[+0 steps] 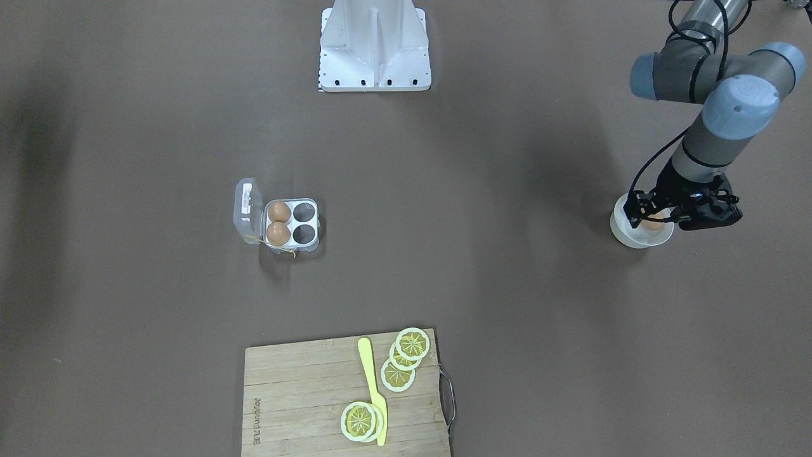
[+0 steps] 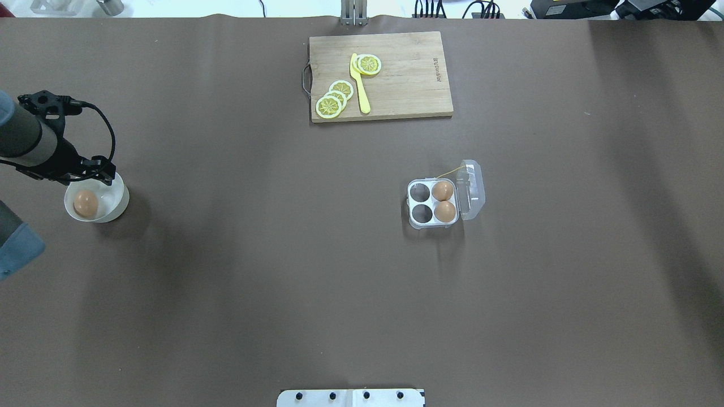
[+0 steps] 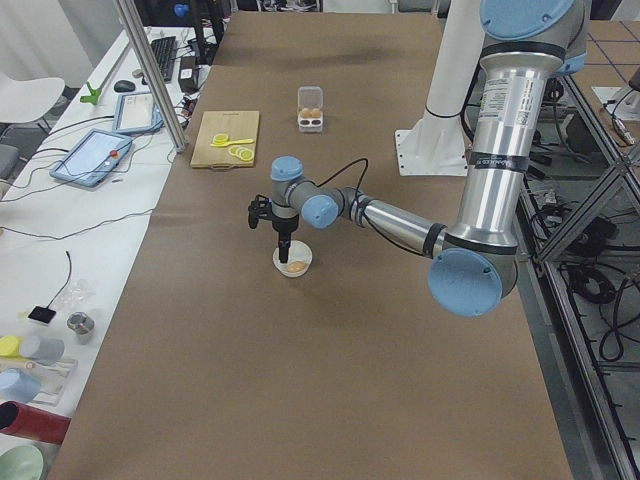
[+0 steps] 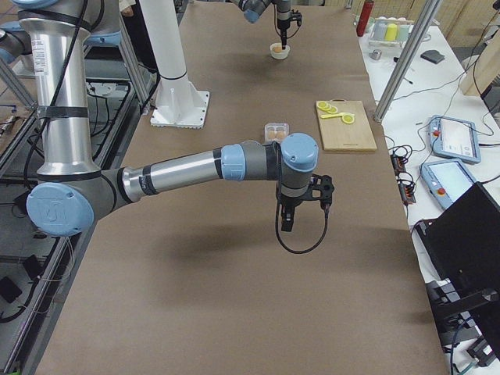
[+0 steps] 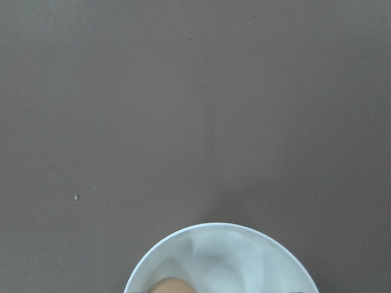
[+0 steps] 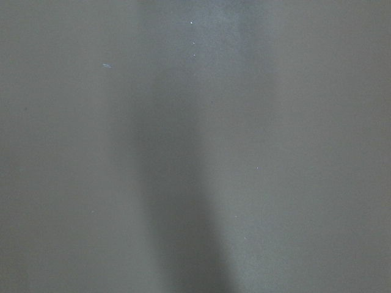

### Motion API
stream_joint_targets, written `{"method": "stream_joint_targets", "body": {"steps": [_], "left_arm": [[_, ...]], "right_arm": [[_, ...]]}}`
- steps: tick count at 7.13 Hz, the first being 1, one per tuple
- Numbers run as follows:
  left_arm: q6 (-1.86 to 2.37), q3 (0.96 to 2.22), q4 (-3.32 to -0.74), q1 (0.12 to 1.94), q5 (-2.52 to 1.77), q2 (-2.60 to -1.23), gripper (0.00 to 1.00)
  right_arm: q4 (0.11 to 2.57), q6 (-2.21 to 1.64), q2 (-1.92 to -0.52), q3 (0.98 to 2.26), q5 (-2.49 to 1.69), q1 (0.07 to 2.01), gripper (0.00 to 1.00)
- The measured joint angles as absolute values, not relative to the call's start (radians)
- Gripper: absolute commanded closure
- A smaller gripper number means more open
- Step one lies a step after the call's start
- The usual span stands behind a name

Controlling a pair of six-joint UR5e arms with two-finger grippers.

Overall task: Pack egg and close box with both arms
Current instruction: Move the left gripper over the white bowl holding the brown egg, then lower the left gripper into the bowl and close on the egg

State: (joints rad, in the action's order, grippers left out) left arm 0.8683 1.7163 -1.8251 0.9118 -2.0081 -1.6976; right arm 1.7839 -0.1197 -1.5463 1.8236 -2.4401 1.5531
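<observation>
Brown egg (image 2: 86,203), unpacked: lies in white bowl (image 2: 121,198), well apart from the box (image 2: 411,199). Left gripper (image 1: 663,212): hangs over the bowl, fingers apparently spread, holding nothing. Right gripper (image 4: 287,223): above bare table, holding nothing, whether open or closed cannot be told. Box: lid open, two packed eggs (image 2: 442,190) on the hinge side, two cells vacant. Outstanding, by estimate: grasp, carry, insertion, lid closure.

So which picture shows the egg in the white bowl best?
The overhead exterior view: the egg lies uncovered in the bowl. Front-facing, the left pincer hides most of it; the left wrist view catches a sliver; side views show it tiny.
</observation>
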Motion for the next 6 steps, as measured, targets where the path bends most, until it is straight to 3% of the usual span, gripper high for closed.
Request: {"method": "stream_joint_targets", "body": {"steps": [6], "left_arm": [[0.879,1.714,-1.825,0.889,-2.008,-1.678,0.20]], "right_arm": [[1.784,-0.130,-1.545,1.826,-2.439,1.550,0.00]]}}
